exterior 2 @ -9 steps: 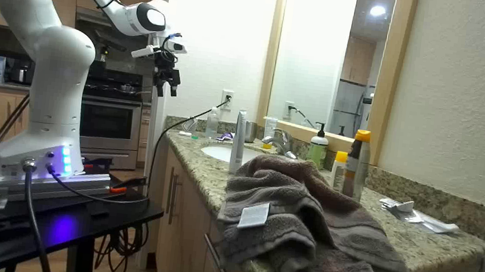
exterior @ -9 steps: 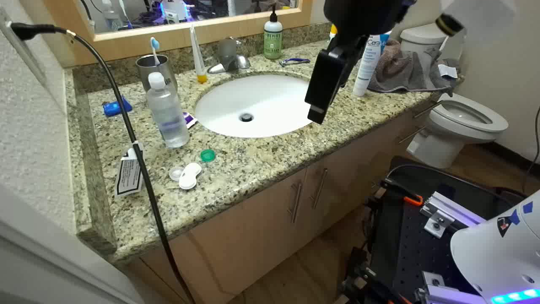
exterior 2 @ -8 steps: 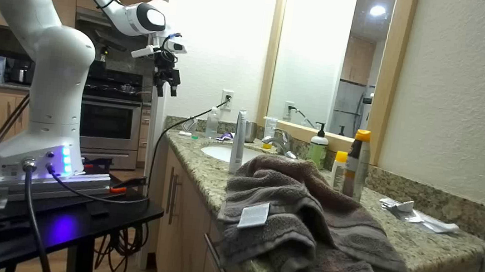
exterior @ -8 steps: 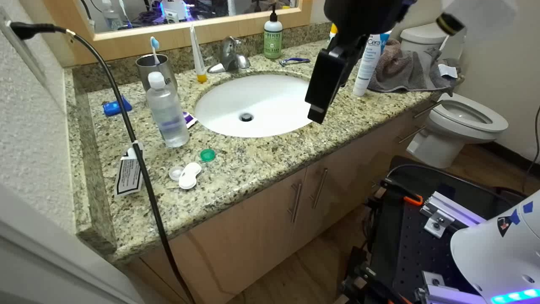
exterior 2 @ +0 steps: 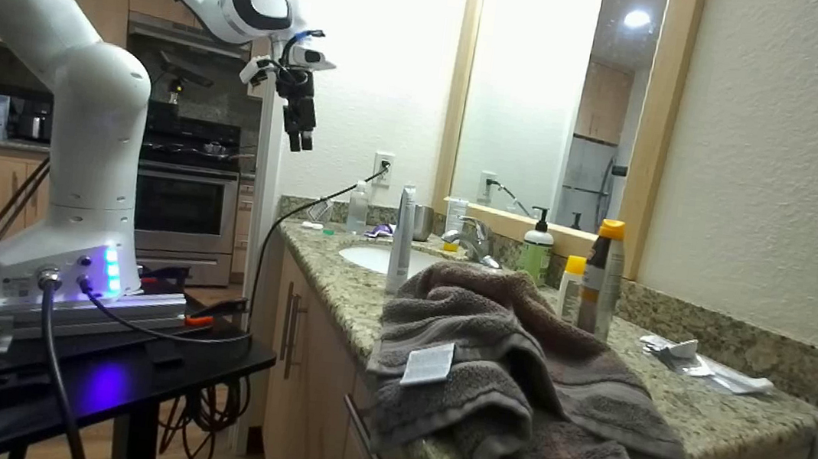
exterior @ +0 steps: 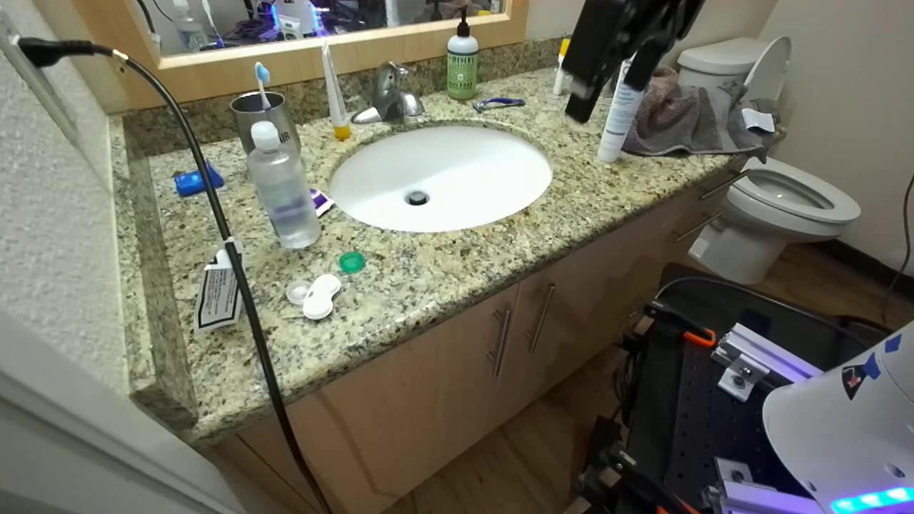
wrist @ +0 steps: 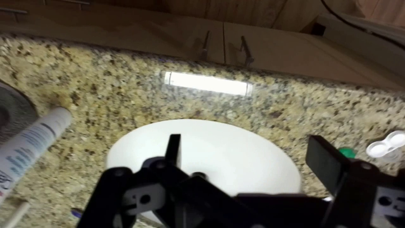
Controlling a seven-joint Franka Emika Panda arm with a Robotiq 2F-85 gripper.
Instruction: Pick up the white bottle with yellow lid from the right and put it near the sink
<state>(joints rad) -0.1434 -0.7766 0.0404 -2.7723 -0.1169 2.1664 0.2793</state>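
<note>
The white bottle with yellow lid [exterior: 559,81] stands on the counter near the mirror wall, beyond the sink's right end in that exterior view. It also shows in an exterior view [exterior 2: 569,295], partly behind the towel and beside a taller yellow-capped bottle. In the wrist view a slim white end shows at the lower left edge; I cannot tell if it is this bottle. The oval white sink [exterior: 457,178] is in the granite top and in the wrist view [wrist: 221,152]. My gripper [wrist: 245,139] is open and empty, high above the counter; it shows in both exterior views [exterior: 607,93] [exterior 2: 301,143].
A white-blue tube [exterior: 620,125] stands between the sink and the crumpled towel [exterior 2: 513,326]. A green soap bottle [exterior: 463,68], a razor [exterior: 500,104] and the chrome tap [exterior: 389,96] are behind the sink. A clear bottle [exterior: 282,189] stands at the left.
My gripper has risen and turned. It has shifted away from over the sink, toward the tube and white bottle. The objects on the counter have not moved.
</note>
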